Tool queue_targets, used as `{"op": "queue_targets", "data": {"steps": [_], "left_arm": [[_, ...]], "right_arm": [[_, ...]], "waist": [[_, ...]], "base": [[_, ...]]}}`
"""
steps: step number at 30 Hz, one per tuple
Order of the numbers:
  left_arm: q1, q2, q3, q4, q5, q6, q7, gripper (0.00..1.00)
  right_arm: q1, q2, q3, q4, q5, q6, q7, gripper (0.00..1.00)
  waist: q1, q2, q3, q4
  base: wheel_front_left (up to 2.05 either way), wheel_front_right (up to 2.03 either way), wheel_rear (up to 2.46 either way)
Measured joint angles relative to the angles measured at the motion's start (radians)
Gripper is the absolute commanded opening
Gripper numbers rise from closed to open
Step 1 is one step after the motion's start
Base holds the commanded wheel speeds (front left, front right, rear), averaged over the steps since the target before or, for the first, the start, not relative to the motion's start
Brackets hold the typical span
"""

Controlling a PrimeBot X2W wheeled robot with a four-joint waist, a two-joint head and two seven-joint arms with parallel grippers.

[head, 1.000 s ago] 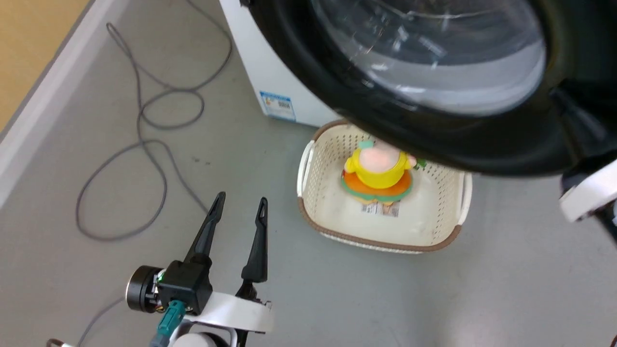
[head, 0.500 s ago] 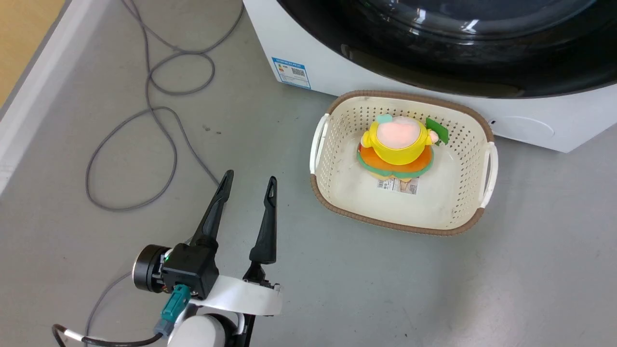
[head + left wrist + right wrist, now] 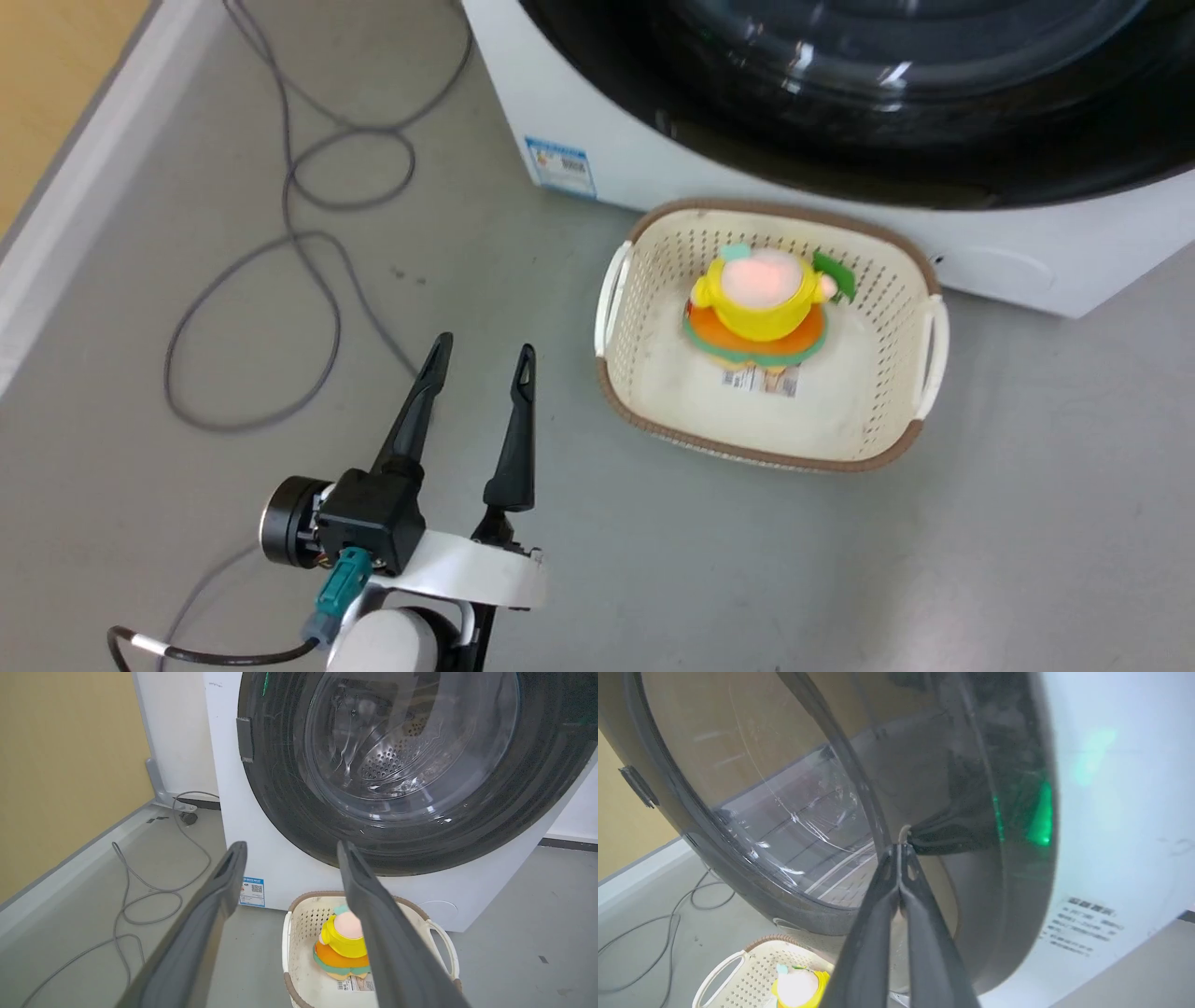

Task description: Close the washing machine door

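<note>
swung shut, the washing machine door (image 3: 840, 140) lies flush above the basket (image 3: 766, 207).

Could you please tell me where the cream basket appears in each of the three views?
Head view: the basket sits right of centre.
Left wrist view: the basket is at bottom centre, partly behind the left tool.
Right wrist view: the basket is at the bottom, left of centre.
Shared landmark: the washing machine door, above the basket in every view.
</note>
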Motion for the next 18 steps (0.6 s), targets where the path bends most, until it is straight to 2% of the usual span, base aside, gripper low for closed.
{"op": "queue_targets", "data": {"steps": [9,13,18], "left_arm": [[0.040,0.002,0.047,0.031,-0.001,-0.012,0.000,1.00],[0.071,0.010,0.064,0.056,-0.009,-0.014,0.000,1.00],[0.096,0.019,0.079,0.075,-0.018,-0.016,0.000,1.00]], "right_arm": [[0.206,0.018,0.065,-0.079,0.041,-0.011,-0.137,0.00],[0.319,0.048,0.041,-0.154,0.044,-0.011,-0.180,0.00],[0.495,0.119,-0.047,-0.264,0.017,-0.011,-0.209,0.00]], "waist": [[0.0000,0.0000,-0.118,-0.047],[-0.0001,0.0000,-0.177,-0.081],[-0.0002,0.0000,-0.251,-0.121]], "base": [[0.00,0.00,0.00],[0.00,0.00,0.00],[0.00,0.00,0.00]]}}
